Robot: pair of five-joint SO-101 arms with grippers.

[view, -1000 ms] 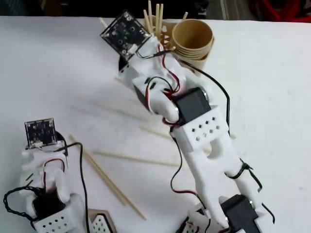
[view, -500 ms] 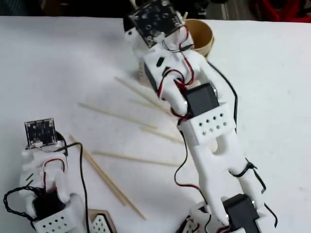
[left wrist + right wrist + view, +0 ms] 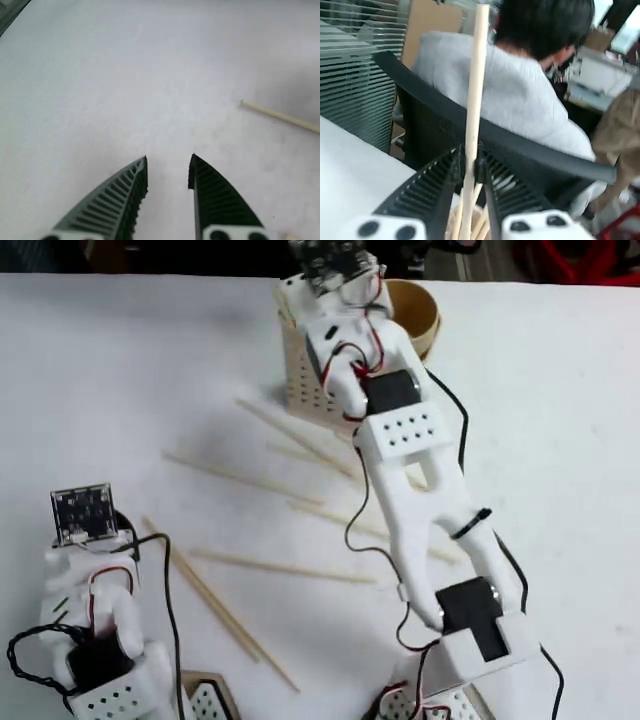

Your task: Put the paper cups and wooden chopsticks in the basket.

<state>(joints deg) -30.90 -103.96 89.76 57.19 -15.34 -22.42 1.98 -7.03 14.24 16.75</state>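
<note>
My right gripper [image 3: 469, 165] is shut on one upright wooden chopstick [image 3: 476, 85], above several more chopstick ends [image 3: 456, 220]. In the high view the right arm [image 3: 400, 440] stretches to the table's far edge, its wrist over the beige perforated basket [image 3: 305, 385]. A stack of paper cups [image 3: 422, 318] stands at the basket's right side, partly hidden by the arm. Several loose chopsticks [image 3: 280, 566] lie on the white table between the arms. My left gripper [image 3: 168, 170] hangs open over bare table, near one chopstick's tip [image 3: 280, 116]. The left arm [image 3: 90, 640] is at the front left.
The table's far edge [image 3: 150, 276] runs just behind the basket. A long pair of chopsticks [image 3: 225, 612] lies diagonally beside the left arm. Bare white table [image 3: 120, 370] lies to the left of the basket.
My right arm has swung from the basket's left side to above it, carrying its chopstick and covering the sticks that showed in the basket. The left arm has kept still.
</note>
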